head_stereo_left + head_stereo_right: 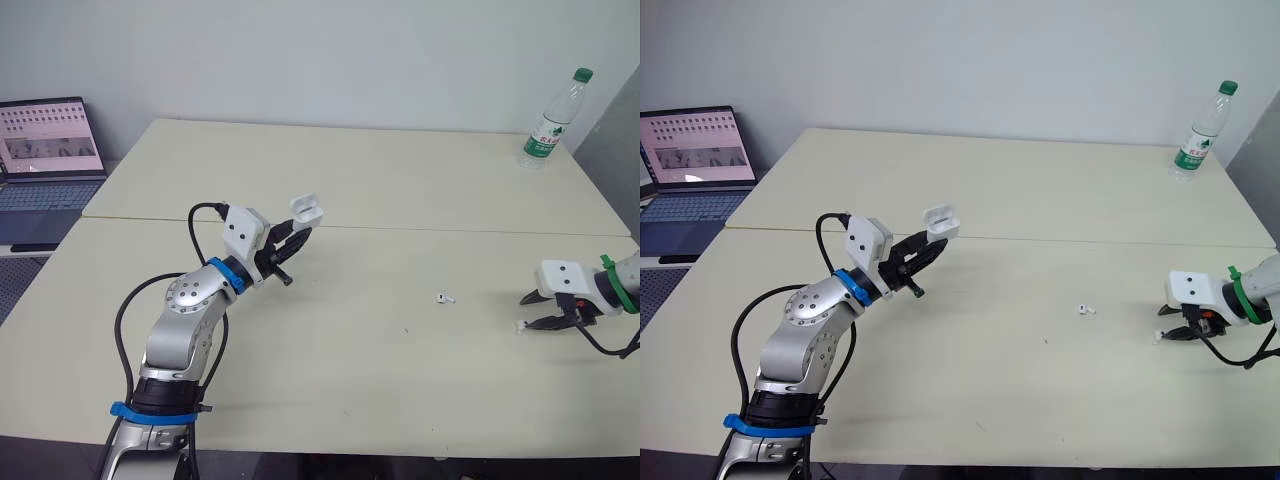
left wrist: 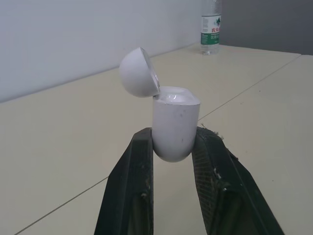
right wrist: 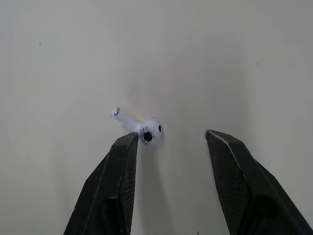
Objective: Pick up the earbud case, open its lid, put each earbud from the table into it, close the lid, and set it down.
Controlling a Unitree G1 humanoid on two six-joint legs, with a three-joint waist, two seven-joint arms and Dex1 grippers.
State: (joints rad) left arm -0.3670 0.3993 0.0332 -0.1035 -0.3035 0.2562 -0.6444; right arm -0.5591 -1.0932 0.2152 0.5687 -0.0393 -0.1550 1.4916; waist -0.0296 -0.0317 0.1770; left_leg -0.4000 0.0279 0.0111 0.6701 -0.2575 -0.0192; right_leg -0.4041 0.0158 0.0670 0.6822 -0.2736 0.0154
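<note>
My left gripper (image 1: 298, 236) is raised over the middle-left of the table, shut on the lower body of the white earbud case (image 2: 173, 129). The case stands upright with its lid (image 2: 139, 73) hinged open. One white earbud (image 1: 445, 297) lies on the table right of centre. A second earbud (image 3: 144, 129) lies at the right side of the table, just in front of my right gripper (image 1: 530, 311). That gripper hangs low over the table, open, and the earbud rests against the tip of one finger (image 3: 128, 144) without being held.
A green-capped water bottle (image 1: 553, 120) stands at the far right corner. An open laptop (image 1: 45, 150) sits on a lower surface off the table's left edge. A seam (image 1: 450, 228) runs across the table.
</note>
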